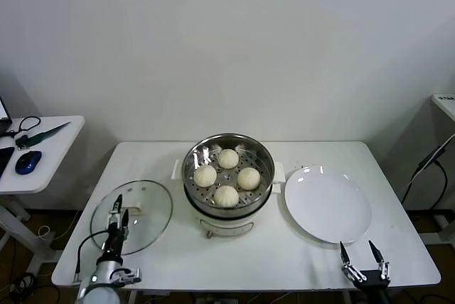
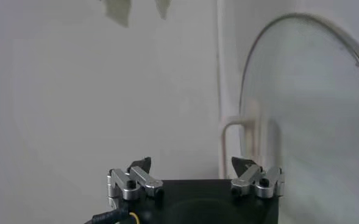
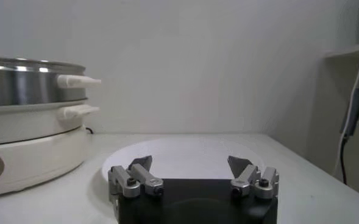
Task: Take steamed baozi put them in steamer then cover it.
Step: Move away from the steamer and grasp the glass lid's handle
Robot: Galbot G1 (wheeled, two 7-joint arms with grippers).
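Four baozi (image 1: pixel 227 176) in steamer (image 1: pixel 228 208); glass lid (image 1: pixel 146 224) left, plate (image 1: pixel 328 204) right, uncovered.

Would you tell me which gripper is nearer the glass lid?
Left. The left gripper hovers over the glass lid; the right gripper is in front of the plate.

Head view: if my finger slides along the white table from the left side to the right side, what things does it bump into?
Glass lid → steamer holding four steamed baozi → white plate.
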